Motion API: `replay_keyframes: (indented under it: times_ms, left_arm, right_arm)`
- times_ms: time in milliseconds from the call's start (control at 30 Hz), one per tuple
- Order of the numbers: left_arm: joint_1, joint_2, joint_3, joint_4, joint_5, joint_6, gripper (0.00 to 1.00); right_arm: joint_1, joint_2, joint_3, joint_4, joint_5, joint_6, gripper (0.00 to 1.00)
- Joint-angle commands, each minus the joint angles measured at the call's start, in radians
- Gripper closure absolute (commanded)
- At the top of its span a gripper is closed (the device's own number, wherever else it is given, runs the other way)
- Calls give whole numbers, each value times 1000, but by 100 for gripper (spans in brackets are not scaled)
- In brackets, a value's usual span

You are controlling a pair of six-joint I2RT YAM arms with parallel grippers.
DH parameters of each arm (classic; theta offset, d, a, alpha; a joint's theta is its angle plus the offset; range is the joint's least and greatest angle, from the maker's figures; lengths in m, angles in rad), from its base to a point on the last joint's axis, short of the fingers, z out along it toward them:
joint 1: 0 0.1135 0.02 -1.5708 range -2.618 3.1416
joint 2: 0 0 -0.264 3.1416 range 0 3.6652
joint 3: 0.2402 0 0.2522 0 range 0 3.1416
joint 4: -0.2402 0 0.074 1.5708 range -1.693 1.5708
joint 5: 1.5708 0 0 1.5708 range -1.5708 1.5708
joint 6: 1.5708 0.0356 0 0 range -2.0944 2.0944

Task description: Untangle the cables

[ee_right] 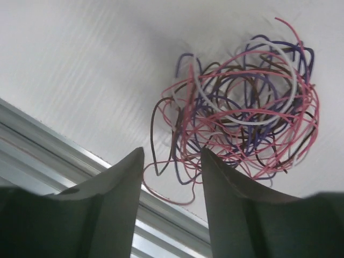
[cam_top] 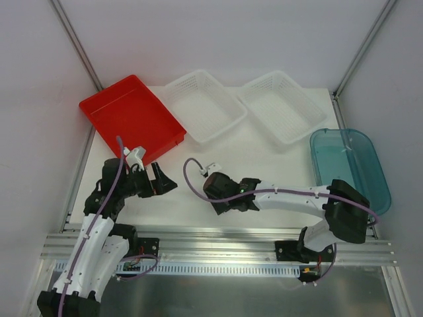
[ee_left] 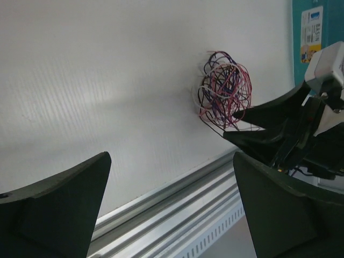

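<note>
A tangled ball of thin pink, purple, white and brown cables (ee_right: 247,107) lies on the white table near its front rail. It also shows in the left wrist view (ee_left: 223,88); in the top view it is hidden under the right gripper. My right gripper (ee_right: 172,156) is open, low over the ball's near edge, with loose pink and purple loops between its fingertips; it holds nothing. It sits mid-table in the top view (cam_top: 215,196). My left gripper (cam_top: 165,181) is open wide and empty, to the left of the ball, facing it (ee_left: 172,161).
A red tray (cam_top: 132,115) stands at the back left, two white baskets (cam_top: 205,105) (cam_top: 281,105) at the back, and a teal bin (cam_top: 350,165) at the right. An aluminium rail (cam_top: 218,241) runs along the table's front edge, close to the cables.
</note>
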Motion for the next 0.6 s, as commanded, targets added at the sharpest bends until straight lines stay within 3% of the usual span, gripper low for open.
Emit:
replay_keyframes:
  times_ms: [0,67,133,367,567]
  left_arm:
    - [-102,45,-14,41,44,-27,1]
    - [-213,45,-25,49,-14,-90,1]
    - [-278,37,-49,62,-99,-169,1]
    - [-492,62,-75,156,-307,-406,1]
    - [-691,247,41,200,-524,-492,1]
  right_arm:
    - [77,12,63,-48,55,27,47]
    - [111,-30,69,-51,71,30,31]
    - [119,-98,63,-50,77,40,24]
    - [119,-364,-38,-108,256,146,19]
    - [69,-574,-175,-198,434,307,16]
